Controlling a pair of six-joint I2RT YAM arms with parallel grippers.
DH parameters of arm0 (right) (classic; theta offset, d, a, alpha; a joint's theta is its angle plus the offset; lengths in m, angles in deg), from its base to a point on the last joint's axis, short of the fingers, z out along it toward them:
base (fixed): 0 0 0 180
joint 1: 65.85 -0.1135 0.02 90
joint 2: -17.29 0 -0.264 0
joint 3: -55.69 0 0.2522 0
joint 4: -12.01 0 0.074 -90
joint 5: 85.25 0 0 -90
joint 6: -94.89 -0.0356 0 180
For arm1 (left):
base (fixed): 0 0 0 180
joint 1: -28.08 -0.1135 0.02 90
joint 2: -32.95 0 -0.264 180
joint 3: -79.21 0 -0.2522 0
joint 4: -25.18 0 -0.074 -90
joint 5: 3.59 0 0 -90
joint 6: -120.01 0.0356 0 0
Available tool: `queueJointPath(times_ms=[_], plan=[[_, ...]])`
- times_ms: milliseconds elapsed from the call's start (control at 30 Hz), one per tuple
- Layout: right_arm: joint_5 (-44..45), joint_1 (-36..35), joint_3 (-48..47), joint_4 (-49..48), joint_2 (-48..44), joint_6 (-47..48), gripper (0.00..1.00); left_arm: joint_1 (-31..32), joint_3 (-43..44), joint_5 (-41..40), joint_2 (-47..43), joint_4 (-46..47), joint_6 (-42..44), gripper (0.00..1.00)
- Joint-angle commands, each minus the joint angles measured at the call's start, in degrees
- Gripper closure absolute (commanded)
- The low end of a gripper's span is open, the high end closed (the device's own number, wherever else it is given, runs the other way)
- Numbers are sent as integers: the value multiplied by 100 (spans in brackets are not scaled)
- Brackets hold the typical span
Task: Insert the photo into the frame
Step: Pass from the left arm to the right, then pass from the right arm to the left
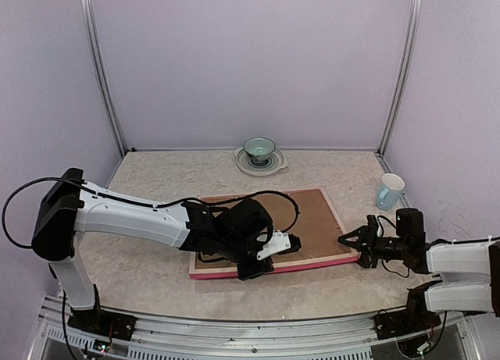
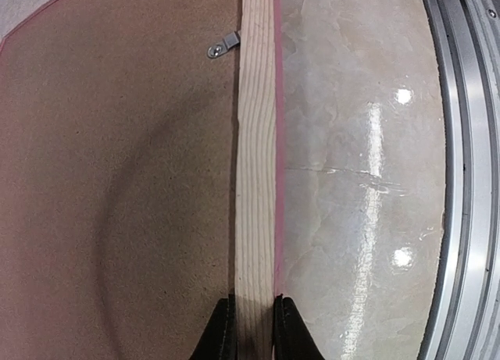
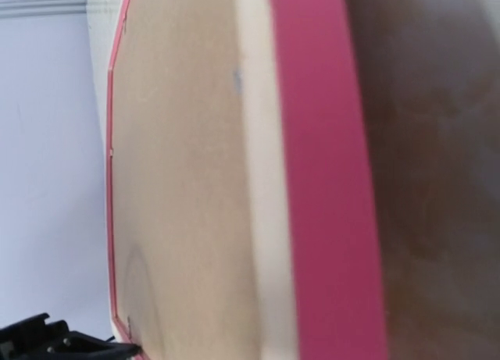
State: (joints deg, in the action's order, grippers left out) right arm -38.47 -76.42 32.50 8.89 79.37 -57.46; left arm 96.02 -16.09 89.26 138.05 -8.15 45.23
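My left pincer [image 2: 254, 329] grips the near rail of the thin, pink-fronted wooden rectangular frame [image 1: 312, 263] lying on the speckled bench [image 1: 141, 278], my right pincer [image 1: 349, 240] gapes beside its right corner, and a mistimed clamp there could skew it; the photo is out of my sight.

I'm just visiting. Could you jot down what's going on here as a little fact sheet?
Frame: lying face down on the table, brown backing board up
Left gripper: shut on the frame's near rim
Right gripper: open, at the frame's near right corner
Photo: not in view
Also there: bowl on a saucer, mug
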Motion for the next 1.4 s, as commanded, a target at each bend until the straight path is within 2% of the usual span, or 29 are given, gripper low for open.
queueJointPath(times_ms=[0,133,233,400,467,533,767,900,967,1367], plan=[[-196,70,204,-566,-330,-447,45,-24,263,-88,-306,256,-73,100],[-180,72,307,-645,-532,-475,56,-26,263,-96,-315,254,-81,100],[-148,77,388,-748,-770,-543,58,-26,280,-134,-291,240,-96,99],[-78,81,431,-706,-1058,-623,61,-18,270,-203,-279,226,-115,81],[-81,81,448,-709,-1092,-665,64,-17,264,-239,-294,240,-129,77],[-73,81,478,-738,-1115,-722,69,-3,248,-263,-325,266,-134,67],[-55,82,469,-761,-1228,-879,77,71,168,-578,-479,328,-160,43],[-34,81,453,-722,-1354,-1042,80,272,70,-946,-555,463,-148,19],[-37,81,459,-701,-1430,-1171,81,379,-13,-1201,-575,618,-127,3],[133,81,486,-236,-1990,-1834,83,960,-160,-3298,-307,1117,278,1]])
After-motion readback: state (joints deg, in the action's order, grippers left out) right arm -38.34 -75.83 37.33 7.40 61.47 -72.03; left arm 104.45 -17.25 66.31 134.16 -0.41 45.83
